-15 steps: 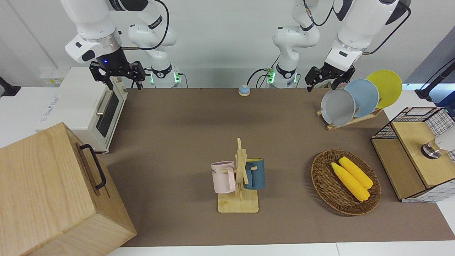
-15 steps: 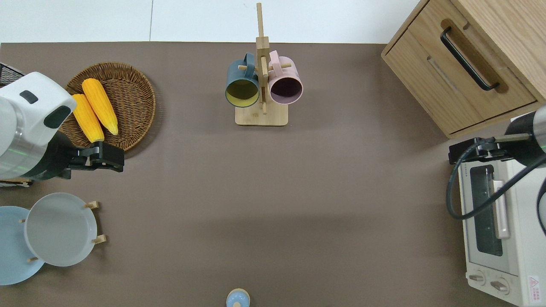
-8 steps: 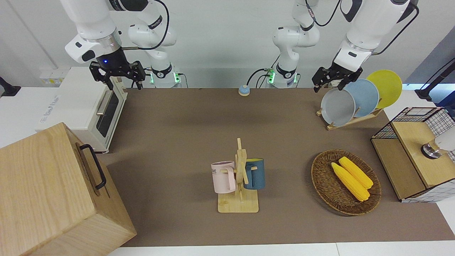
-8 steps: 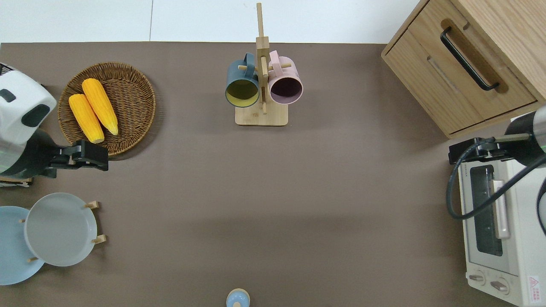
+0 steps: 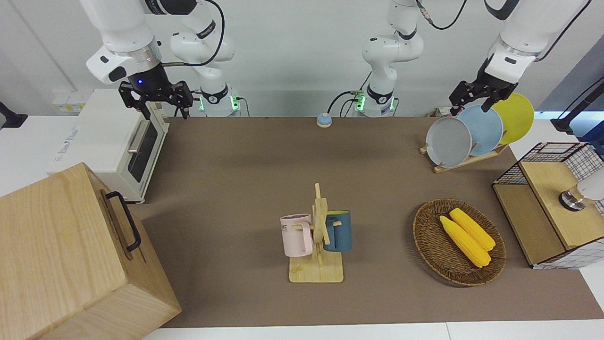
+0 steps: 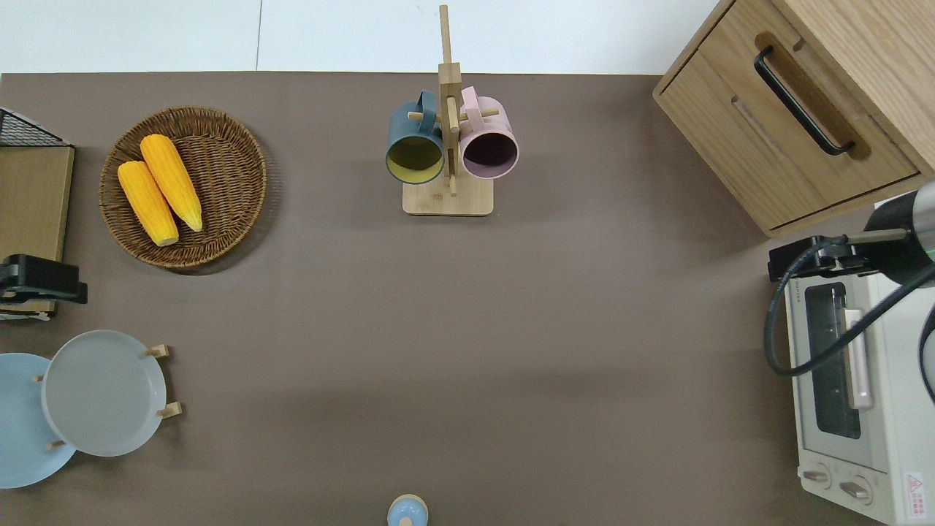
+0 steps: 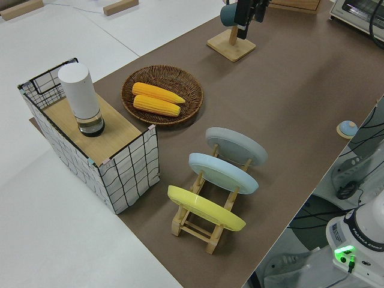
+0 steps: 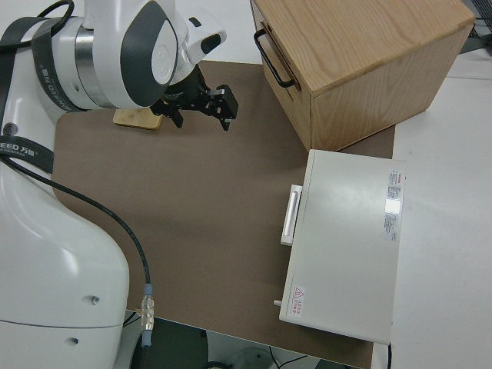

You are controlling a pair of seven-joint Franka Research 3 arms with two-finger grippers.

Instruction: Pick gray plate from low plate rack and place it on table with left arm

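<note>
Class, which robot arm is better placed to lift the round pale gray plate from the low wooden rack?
Left: its gripper is up by the low wooden rack holding the gray plate; the right arm is parked.

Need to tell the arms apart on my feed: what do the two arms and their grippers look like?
Both arms are white with dark gray joint caps and black cables. The right gripper is black under a blue wrist light; the left gripper is slim, black, without that light. Green lights glow at both bases.

Front camera facing robots across the table, overhead looking straight down, only the front one covering the whole tabletop
</note>
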